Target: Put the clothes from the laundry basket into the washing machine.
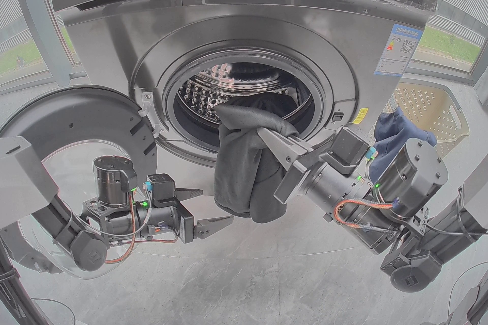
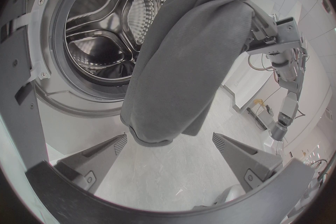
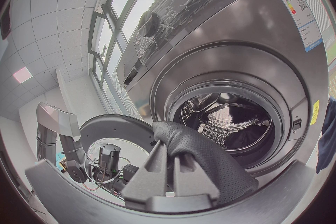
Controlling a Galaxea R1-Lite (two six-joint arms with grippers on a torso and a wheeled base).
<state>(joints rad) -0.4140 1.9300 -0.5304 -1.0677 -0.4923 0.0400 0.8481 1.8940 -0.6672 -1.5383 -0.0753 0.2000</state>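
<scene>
Grey garment point(image 1: 244, 173) at the drum's point(image 1: 223, 82) mouth
My right gripper point(image 1: 267, 134) pinches it tight, hanging before the opening; dark cloth point(image 1: 272, 103) lies inside, blue clothing point(image 1: 396, 133) at the laundry basket point(image 1: 437, 107); my left gripper point(image 1: 216, 206) gapes empty.

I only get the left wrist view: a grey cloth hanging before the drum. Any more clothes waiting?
Observer: Yes, a blue garment sits at the basket, right of the washer.
Operator: Is the cloth held firmly?
Observer: The right jaws are shut on its top fold.
Operator: Where is my arm?
Observer: Low, before the open door, left jaws open and empty.
</scene>
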